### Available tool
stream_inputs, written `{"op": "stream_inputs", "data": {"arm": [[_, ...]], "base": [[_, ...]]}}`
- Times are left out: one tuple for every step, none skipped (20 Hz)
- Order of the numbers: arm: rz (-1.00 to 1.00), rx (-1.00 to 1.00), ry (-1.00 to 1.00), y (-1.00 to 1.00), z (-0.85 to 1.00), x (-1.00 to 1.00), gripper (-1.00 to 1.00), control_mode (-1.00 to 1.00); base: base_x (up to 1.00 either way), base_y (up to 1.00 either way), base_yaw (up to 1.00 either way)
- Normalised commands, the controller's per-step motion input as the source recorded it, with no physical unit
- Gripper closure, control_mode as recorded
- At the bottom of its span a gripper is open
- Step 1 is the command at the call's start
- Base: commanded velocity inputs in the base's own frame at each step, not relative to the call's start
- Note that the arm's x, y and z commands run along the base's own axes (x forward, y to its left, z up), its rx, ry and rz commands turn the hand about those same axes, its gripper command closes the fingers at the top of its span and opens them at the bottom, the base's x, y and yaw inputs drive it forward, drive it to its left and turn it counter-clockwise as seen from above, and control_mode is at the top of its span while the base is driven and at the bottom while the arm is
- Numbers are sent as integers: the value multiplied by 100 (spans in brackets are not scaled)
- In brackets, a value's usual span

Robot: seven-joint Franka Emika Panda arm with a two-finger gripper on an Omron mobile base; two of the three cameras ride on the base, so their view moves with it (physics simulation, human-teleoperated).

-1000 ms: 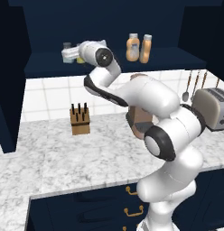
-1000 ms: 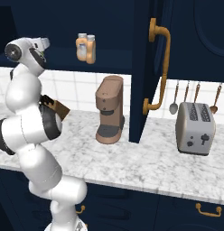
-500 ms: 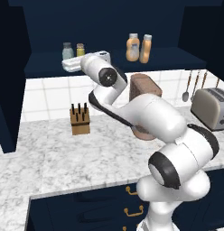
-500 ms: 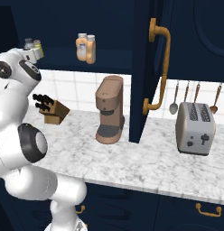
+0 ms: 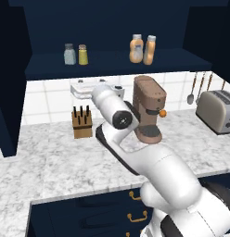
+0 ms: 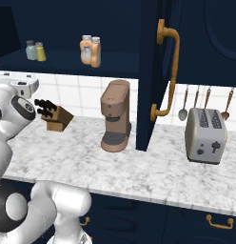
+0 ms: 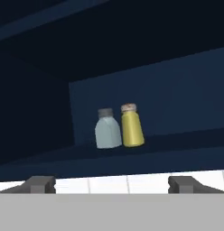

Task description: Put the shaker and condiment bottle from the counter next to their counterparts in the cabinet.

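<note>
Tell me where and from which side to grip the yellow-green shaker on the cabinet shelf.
Grip the shaker around its mid-body, coming level from the open front. It stands upright, with the grey-blue shaker close beside it, so one finger would have to slip between them; higher up, by the caps, there looks to be more room.

A white marble worktop (image 5: pixel 56 162) runs under a white tiled wall (image 5: pixel 42 99); navy drawers (image 6: pixel 205 224) with brass handles sit below, everything dim and dark above.

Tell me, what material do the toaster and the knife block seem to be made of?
The toaster looks like brushed metal: pale grey with a soft sheen, though grey plastic is possible. The knife block looks like matte wood: warm brown sides, dark handles rising from its top.
</note>
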Motion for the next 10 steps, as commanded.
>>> {"op": "stream_inputs", "data": {"arm": [[0,4,5,-31,-66,-100,-100,-100],[0,1,8,-31,-74,-100,-100,-100],[0,0,10,-29,-80,-100,-100,-100],[0,0,13,-29,-84,-100,-100,-100],[0,0,13,-29,-89,-100,-100,-100],[0,0,14,-31,-90,-100,-100,-100],[0,0,16,-31,-89,-100,-100,-100],[0,0,17,-31,-87,-100,-100,-100],[0,0,18,-31,-87,-100,-100,-100],[0,0,21,-30,-82,-81,-100,-100]], "base": [[0,0,0],[0,0,0],[0,0,0],[0,0,0],[0,0,0],[0,0,0],[0,0,0],[0,0,0],[0,0,0],[0,0,0]]}}
